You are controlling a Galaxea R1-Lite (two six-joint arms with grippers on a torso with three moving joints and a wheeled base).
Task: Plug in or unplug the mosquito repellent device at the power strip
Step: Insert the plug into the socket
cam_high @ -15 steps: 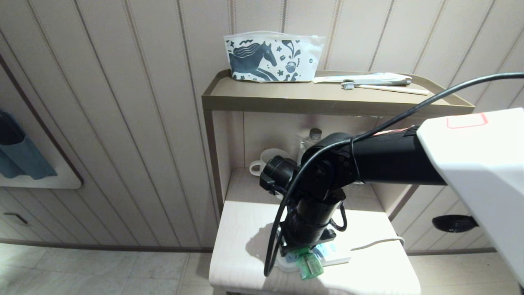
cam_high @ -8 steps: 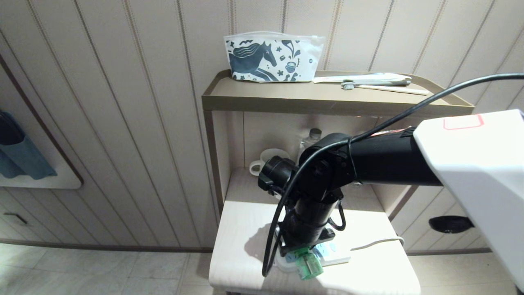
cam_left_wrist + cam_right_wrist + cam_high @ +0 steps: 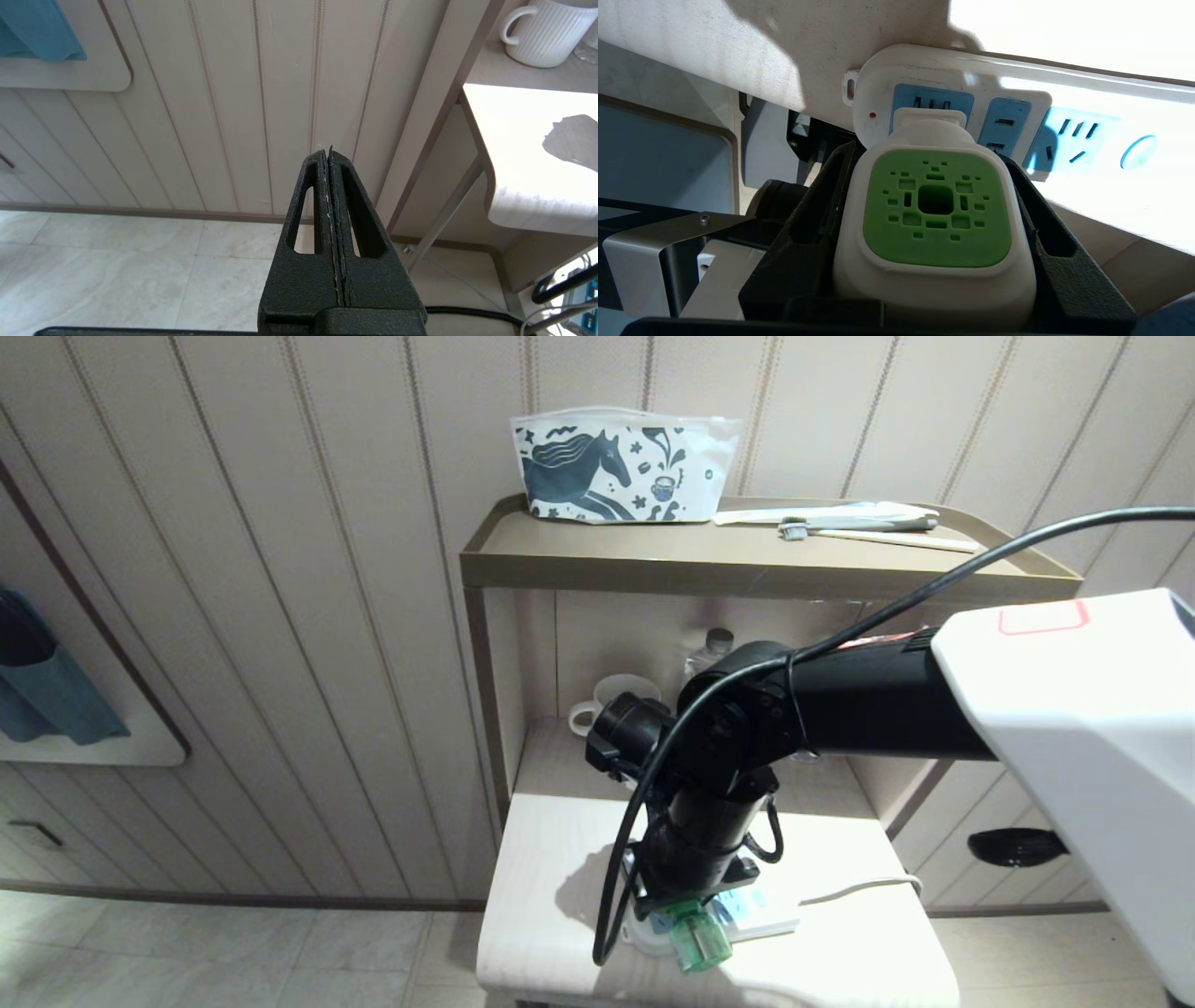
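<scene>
My right gripper is shut on the mosquito repellent device, its black fingers pressed against both sides of the white head with the green vented face. The device's plug end sits against the end socket of the power strip; its prongs are hidden. In the head view the green bottle sticks out under my right wrist, over the power strip on the white table. My left gripper hangs shut and empty beside the table, facing the panelled wall.
The strip's white cord runs to the right across the table. Behind it on the lower shelf stand a white mug and a clear bottle. A horse-print pouch and a toothbrush lie on the top shelf.
My right arm and the device have edged a touch to the left over the strip. The grip is the same and the left arm has stayed still.
</scene>
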